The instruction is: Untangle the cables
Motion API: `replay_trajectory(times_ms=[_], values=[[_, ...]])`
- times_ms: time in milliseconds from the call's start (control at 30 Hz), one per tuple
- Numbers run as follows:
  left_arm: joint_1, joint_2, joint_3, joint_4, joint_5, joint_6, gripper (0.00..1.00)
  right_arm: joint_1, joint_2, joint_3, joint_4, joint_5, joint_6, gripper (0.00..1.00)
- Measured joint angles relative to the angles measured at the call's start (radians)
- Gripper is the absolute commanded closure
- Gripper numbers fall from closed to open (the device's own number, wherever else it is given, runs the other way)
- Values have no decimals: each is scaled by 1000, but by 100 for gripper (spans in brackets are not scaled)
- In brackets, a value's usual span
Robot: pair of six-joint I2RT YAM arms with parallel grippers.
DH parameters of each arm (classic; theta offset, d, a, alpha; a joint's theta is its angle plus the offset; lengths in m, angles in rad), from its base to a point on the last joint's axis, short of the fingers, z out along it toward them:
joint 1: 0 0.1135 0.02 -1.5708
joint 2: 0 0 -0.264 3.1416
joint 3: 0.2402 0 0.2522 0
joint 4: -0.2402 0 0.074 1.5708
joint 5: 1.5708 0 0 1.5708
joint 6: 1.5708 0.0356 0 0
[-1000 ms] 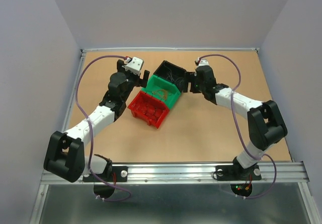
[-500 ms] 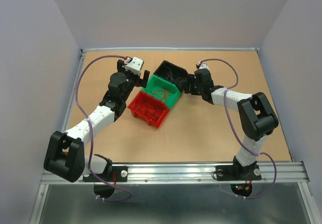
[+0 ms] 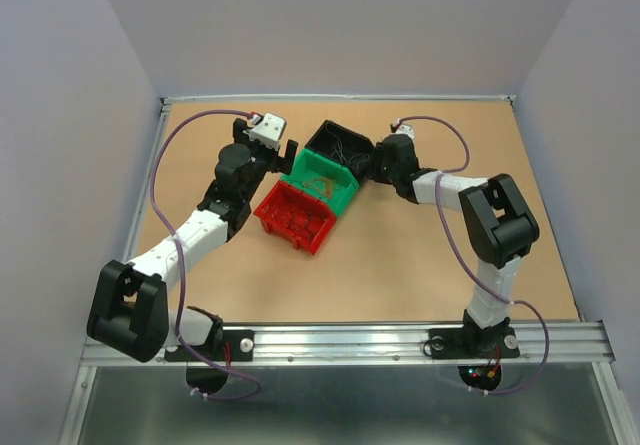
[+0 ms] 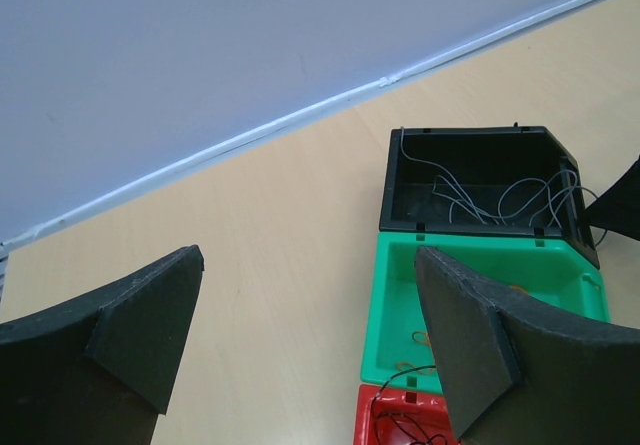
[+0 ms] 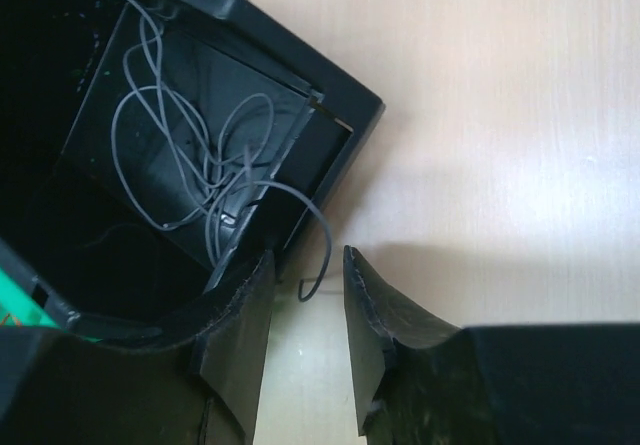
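Note:
The cables are thin curly wires lying in three bins. Grey ones coil in the black bin, and one loose end hangs over its wall. My right gripper sits at that wall; its jaws stand narrowly apart either side of the wire end, without pinching it. From above, the right gripper touches the black bin. My left gripper is wide open over bare table, left of the bins. Orange-brown wires lie in the green bin and dark ones in the red bin.
The black, green and red bins stand in a diagonal row mid-table. The left gripper hovers at the green bin's left edge. Purple arm cables loop above both arms. A wall line runs behind the table.
The right gripper has moved left up against the black bin and its jaws have narrowed around the hanging wire end. The left arm has stayed still.

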Motion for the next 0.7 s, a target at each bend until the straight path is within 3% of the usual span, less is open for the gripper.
replay_trajectory(times_ms=[133,300,567,700], values=[[0,0,0,0,0,0,1,-12,9,0,15,2,18,62],[0,0,0,0,0,0,1,-29,20,0,34,2,27,79],[0,1,0,0,0,0,1,-39,21,0,56,-22,34,80],[0,1,0,0,0,0,1,-45,21,0,60,-51,35,96]])
